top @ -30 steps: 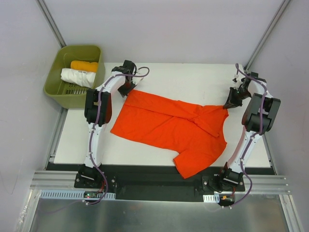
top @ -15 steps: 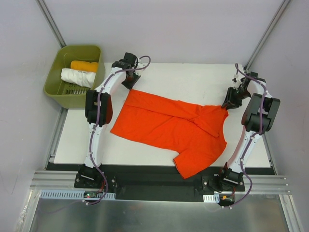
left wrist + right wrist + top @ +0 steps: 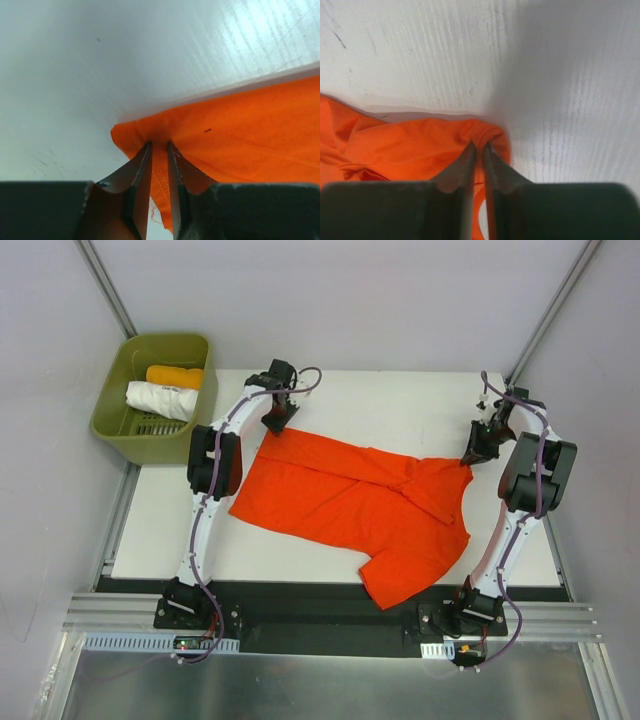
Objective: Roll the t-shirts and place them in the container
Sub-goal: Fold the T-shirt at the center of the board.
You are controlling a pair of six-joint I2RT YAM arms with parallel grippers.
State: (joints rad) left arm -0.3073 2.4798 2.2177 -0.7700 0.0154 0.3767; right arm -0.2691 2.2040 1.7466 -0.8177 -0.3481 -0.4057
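Note:
One red-orange t-shirt (image 3: 360, 505) lies spread and creased on the white table (image 3: 400, 405), a sleeve pointing toward the near edge. My left gripper (image 3: 279, 418) is at its far left corner. In the left wrist view that gripper (image 3: 159, 145) has the hemmed corner (image 3: 160, 170) between its narrowly set jaws, and cloth puckers at the tips. My right gripper (image 3: 473, 453) is at the far right corner. There, in the right wrist view, my right gripper (image 3: 480, 145) is pinched on a fold of the shirt's edge (image 3: 492, 136).
A green bin (image 3: 110, 425) stands off the table's far left corner and holds a yellow roll (image 3: 175, 376) and a white roll (image 3: 160, 400). Grey walls and frame posts close in the back and sides.
The left gripper has shifted right and slightly nearer along the shirt's far left corner. Both grippers opened, and only the right one has closed down again on the cloth. The shirt has barely moved.

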